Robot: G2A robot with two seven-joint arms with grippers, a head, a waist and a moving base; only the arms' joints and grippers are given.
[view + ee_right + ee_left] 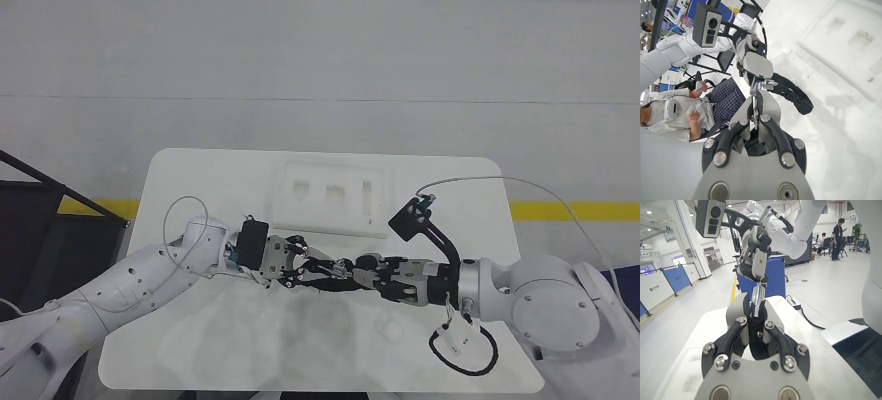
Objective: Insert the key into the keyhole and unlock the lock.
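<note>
We see the two arms meet nose to nose above the middle of the white counter (200, 180), both held off its surface. The left claw (754, 306) is clenched on the lock (757, 298), a shiny chrome cylinder that stands out past its fingertips and points toward the other arm. A black cable (791, 89) with a cloth-like sleeve leaves the lock's side and curves away in a loop, hanging free over the counter.

The right claw (756, 100) is clenched on the key (754, 103), with the key ring (755, 114) caught between its fingers behind the blade. The key lies in line with the lock, and its tip meets the lock's end face at the keyhole. We cannot tell how deep it sits.

From above, the lock and key sit between the two claws, just nearer the robot than a white foam tray (330, 195) with rectangular pockets, which lies on the far half of the counter.
</note>
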